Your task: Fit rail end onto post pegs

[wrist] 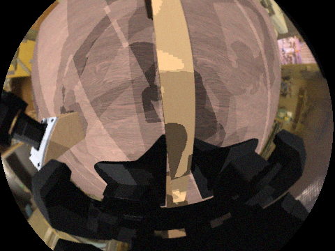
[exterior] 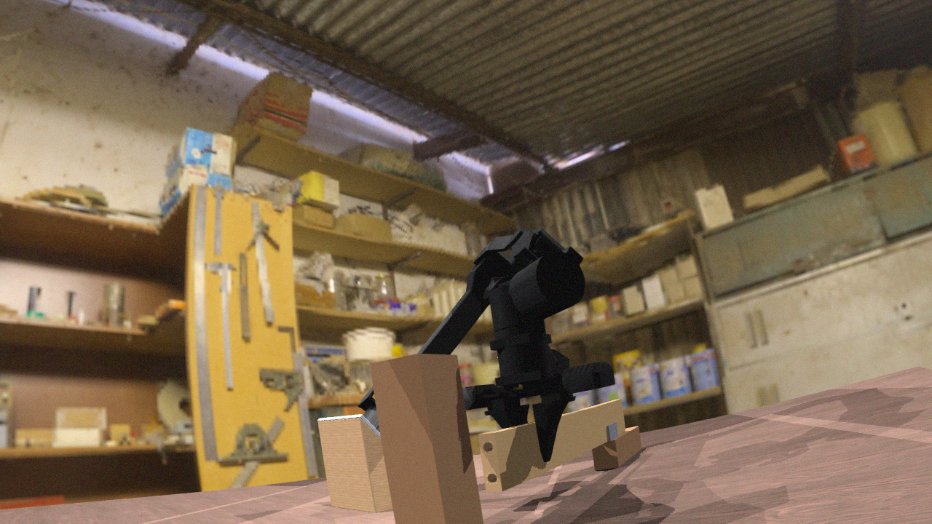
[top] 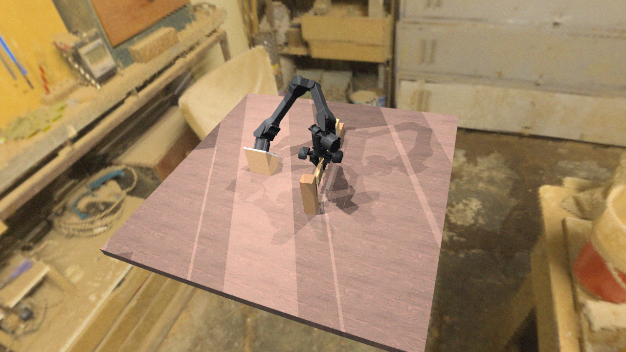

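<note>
The light wooden rail runs from the small footboard block toward the wooden post. Its far end is at the grey bracket on that block. My gripper is shut on the rail close to its near end, one finger on each side. Two dark holes show in the near end face in the exterior view, one above the other. That end is just behind the post, apparently a little above the table. The pegs are hidden behind the post; contact cannot be told.
The arm's base stands on a pale wooden block to the left of the rail. The pinkish wooden table top carries broad shadows of the arm. The upright post stands at the rail's near end.
</note>
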`<state>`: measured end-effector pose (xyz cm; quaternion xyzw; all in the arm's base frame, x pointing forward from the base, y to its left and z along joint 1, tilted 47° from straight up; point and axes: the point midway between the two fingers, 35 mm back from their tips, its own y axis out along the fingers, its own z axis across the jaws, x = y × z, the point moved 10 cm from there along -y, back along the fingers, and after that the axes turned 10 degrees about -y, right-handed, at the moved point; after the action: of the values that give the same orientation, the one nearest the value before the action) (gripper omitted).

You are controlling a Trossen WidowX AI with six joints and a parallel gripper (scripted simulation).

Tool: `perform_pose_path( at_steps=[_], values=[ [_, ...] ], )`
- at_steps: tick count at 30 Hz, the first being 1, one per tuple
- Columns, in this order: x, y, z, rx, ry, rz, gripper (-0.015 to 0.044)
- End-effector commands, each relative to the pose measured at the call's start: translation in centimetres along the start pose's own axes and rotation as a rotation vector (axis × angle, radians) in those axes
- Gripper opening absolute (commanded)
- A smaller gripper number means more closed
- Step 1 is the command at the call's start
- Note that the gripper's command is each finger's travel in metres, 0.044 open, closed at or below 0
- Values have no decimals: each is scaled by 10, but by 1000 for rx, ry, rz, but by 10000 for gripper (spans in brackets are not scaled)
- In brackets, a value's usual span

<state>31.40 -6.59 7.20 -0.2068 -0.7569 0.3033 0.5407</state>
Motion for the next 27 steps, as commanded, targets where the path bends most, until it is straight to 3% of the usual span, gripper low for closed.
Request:
perform_pose_path(
  at_steps=[1, 27],
  values=[
    [0, -4, -2, -14, -3, 6, 0],
    [0, -3, 1, -14, -2, 6, 0]
  ],
)
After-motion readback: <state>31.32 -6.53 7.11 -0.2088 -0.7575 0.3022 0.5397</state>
